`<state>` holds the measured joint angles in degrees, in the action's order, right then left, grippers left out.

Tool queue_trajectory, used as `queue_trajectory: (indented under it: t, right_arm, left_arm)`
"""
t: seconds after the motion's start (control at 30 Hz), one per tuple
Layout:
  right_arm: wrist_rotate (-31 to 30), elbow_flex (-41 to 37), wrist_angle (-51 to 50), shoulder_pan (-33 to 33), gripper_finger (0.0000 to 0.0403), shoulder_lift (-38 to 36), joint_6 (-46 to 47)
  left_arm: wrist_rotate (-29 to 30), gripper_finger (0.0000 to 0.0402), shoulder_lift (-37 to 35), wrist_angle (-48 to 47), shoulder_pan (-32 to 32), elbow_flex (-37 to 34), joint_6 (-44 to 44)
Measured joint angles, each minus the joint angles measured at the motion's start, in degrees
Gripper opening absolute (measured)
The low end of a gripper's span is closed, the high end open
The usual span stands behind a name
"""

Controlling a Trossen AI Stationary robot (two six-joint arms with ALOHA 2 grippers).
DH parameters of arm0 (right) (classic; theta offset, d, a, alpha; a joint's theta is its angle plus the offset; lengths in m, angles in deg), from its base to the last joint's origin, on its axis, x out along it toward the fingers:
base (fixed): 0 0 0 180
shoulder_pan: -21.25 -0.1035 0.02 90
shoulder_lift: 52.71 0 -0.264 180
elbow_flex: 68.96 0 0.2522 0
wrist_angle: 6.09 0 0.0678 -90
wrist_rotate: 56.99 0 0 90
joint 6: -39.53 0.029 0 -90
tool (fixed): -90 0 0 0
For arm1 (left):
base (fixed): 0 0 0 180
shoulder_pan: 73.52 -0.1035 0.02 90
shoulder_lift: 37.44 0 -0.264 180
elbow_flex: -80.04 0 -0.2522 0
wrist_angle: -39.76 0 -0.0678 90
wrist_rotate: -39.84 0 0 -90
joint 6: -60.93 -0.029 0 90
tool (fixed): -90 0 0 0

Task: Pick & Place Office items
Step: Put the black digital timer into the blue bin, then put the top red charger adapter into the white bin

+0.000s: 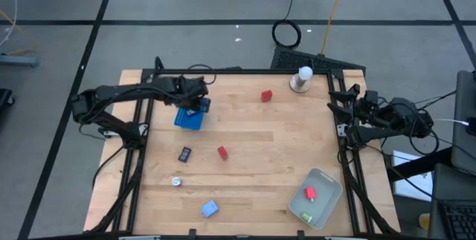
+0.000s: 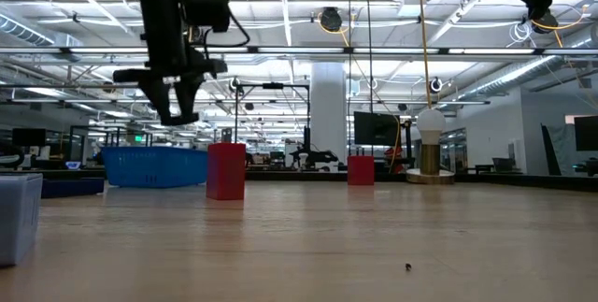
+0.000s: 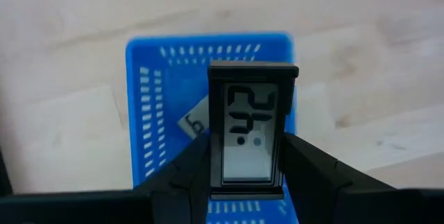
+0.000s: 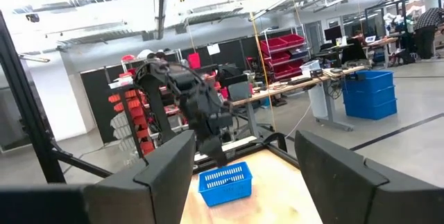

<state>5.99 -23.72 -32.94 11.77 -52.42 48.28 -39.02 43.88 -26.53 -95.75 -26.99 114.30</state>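
Note:
My left gripper (image 1: 199, 105) hangs over a blue slotted basket (image 1: 189, 117) at the table's far left and is shut on a small black-framed LCD display piece (image 3: 252, 123). In the low view my left gripper (image 2: 174, 106) is raised above the basket (image 2: 154, 165). On the wood lie two red blocks (image 1: 265, 96) (image 1: 222, 151), another dark-framed display piece, a silvery-white piece (image 1: 177, 181) and a blue piece (image 1: 210, 209). My right gripper (image 4: 243, 175) waits open at the table's right edge (image 1: 355, 114). My left gripper pinches the black display piece between its two fingers (image 3: 191, 172), one on each long side near its lower end (image 3: 216, 175). The fingers come from above, pointing down. The piece is lifted clear, above the blue basket's far right edge.
A translucent tray (image 1: 327, 184) at the near right holds a red piece (image 1: 309, 192) and a green piece (image 1: 309, 216). A white knob-topped stand (image 1: 301, 79) sits at the far edge. A white tag (image 3: 194, 123) lies in the basket. Bare wood spans the table's middle.

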Motion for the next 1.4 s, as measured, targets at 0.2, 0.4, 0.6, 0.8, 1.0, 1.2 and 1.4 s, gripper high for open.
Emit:
queue_trajectory:
  t: [0.2, 0.4, 0.6, 0.8, 1.0, 1.2, 1.4]
  right_arm:
    - [0.0, 0.0, 1.8, 0.0, 0.0242, 0.0, 0.0]
    - [-0.2, 0.0, 2.1, 0.0, 0.0242, 0.0, 0.0]
    - [-0.2, 0.0, 2.1, 0.0, 0.0242, 0.0, 0.0]
    - [-0.2, 0.0, 2.1, 0.0, 0.0242, 0.0, 0.0]
    - [-0.2, 0.0, 2.1, 0.0, 0.0242, 0.0, 0.0]
    - [-0.2, 0.0, 2.1, 0.0, 0.0242, 0.0, 0.0]
    - [-0.2, 0.0, 2.1, 0.0, 0.0242, 0.0, 0.0]
  left_arm:
    - [-1.8, 0.0145, 0.0, 6.7, -1.3, -5.6, 1.4]
    - [-1.9, 0.0145, 0.0, 6.9, -3.2, -8.0, 1.1]
    - [-1.5, 0.0145, 0.0, 7.9, -5.4, -10.9, 0.4]
    - [-1.6, 0.0145, 0.0, 8.9, -5.9, -11.2, 0.4]
    - [-1.6, 0.0215, 0.0, 9.8, -5.9, -11.2, 1.3]
    - [-2.8, 0.0273, 0.0, 9.8, -5.8, -11.2, 1.0]
    - [-4.9, 0.0283, 0.0, 9.8, -5.8, -11.2, 1.3]
